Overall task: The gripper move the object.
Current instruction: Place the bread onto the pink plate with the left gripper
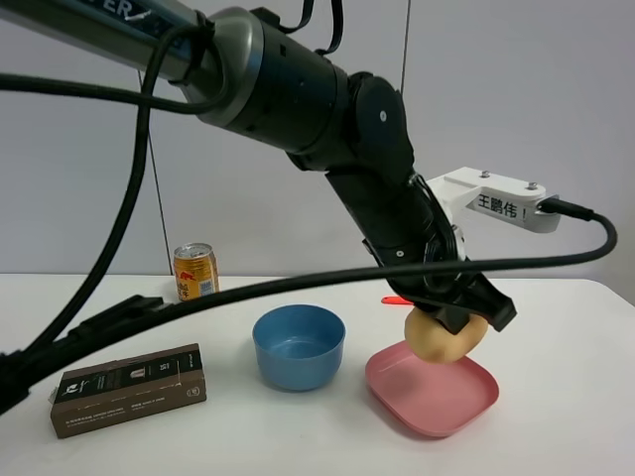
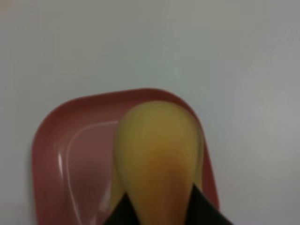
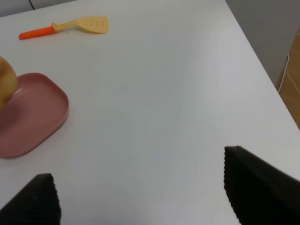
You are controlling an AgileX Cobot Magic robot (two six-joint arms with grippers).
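**Left gripper holds the object over the pink tray**

Left gripper [image 1: 464, 322], reaching across to the right half of the table, is clamped on the object [image 1: 442, 342]. Its black fingers pinch the tan-orange ball from above at its upper end. In the left wrist view the object [image 2: 157, 150] looks drawn out like a pear, with its long axis running straight away from the fingers. The close lens may be stretching it, since it looks nearly round from the high camera.

The object is directly below the hand and above the pink tray [image 1: 437, 397], toward the tray's back edge on the side away from the blue bowl. I cannot tell whether its underside touches the tray floor or hangs just clear of it. If the tray is the target, the coming move is probably a short straight drop and release with no sideways travel.

The right gripper [image 3: 140, 187] is spread wide over bare table [image 3: 164, 93] and grips nothing. It is well apart from the tray [image 3: 33, 122], so the left arm is the one on the job.

Apart from the object, nothing shows in the tray. The blue bowl [image 1: 298, 362] just beside it looks empty. A gold can [image 1: 195, 271], a brown box [image 1: 129, 389] and a yellow spatula [image 3: 84, 24] lie apart from both.
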